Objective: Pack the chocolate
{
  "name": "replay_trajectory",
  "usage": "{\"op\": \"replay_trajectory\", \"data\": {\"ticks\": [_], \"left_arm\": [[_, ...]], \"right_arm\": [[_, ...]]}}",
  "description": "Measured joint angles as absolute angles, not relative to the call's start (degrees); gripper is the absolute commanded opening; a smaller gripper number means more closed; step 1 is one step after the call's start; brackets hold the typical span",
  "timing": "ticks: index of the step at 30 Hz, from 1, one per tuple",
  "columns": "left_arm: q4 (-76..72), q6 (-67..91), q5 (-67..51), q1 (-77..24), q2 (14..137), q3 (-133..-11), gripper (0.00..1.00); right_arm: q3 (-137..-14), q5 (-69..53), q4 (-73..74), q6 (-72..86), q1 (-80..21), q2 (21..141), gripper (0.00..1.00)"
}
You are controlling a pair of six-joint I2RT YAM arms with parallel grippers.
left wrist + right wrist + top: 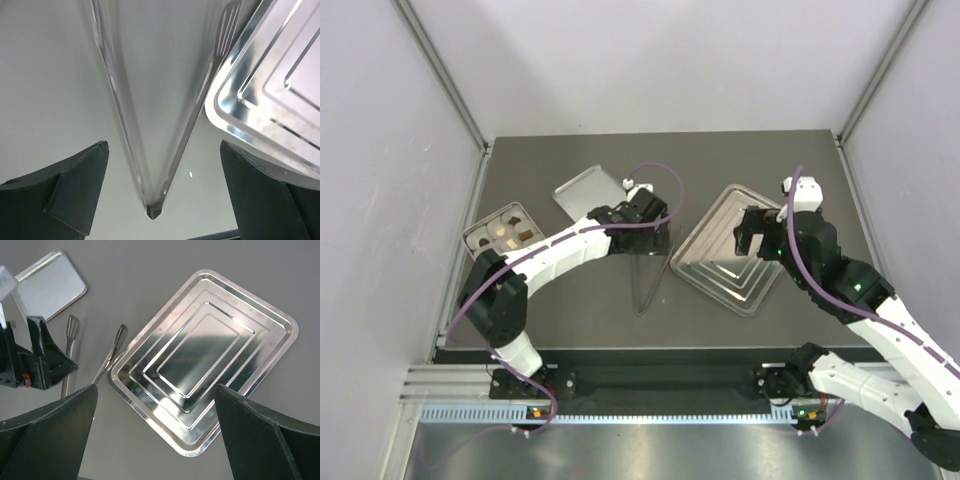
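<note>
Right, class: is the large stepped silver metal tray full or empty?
Empty. The large stepped silver metal tray shows only bare, shiny metal across all its steps in the right wrist view; nothing lies in it.

Bright, even overhead light; glare streaks the stepped silver metal tray [200,355]; the shiny V-shaped metal tongs [125,120] look blurred.

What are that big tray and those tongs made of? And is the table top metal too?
Tray: looks like polished metal, probably stainless steel. It mirrors the light and has pressed, stepped ridges.
Tongs: the same bright, mirror-like metal, in thin strips with slotted tips.
Table: dark grey and matte, with no sharp reflections. It could be coated board or a mat; the look leaves that open.
</note>
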State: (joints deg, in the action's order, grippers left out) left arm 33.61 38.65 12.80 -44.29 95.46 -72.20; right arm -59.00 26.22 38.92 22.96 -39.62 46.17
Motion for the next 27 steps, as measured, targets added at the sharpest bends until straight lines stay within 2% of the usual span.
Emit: {"op": "replay_trajectory", "data": {"ticks": [3,9,12,13,16,20,27], "left_arm": [[37.0,35.1,14.7,-43.4,96.4,-77.3,0.91],[37.7,22.3,15.1,-35.4,99.2,-86.0,0.88],[37.5,16.2,12.8,-28.9,101.7,-88.9,0.76],[37.3,14.5,11.0,-26.5,102.9,-89.6,0.69],[36.4,10.5,6.4,-20.3,106.8,-90.3,0.62],[36.2,6.0,4.0,-15.6,112.0,-90.2,0.61],[32.0,0.6,0.0,-17.3,113.1,-87.3,0.61]], "right_arm": [[-58.1,26.2,38.2,22.5,-39.6,45.3,1.0],[-56.1,25.8,36.3,22.1,-39.6,43.7,1.0],[-55.4,25.4,35.8,22.1,-39.6,42.7,1.0],[-55.3,25.3,35.4,22.1,-39.6,42.3,1.0],[-55.1,24.9,35.0,22.2,-39.6,41.5,1.0],[-55.1,24.4,34.7,22.1,-39.6,40.6,1.0],[-55.1,24.1,34.5,22.1,-39.6,40.1,0.99]]}}
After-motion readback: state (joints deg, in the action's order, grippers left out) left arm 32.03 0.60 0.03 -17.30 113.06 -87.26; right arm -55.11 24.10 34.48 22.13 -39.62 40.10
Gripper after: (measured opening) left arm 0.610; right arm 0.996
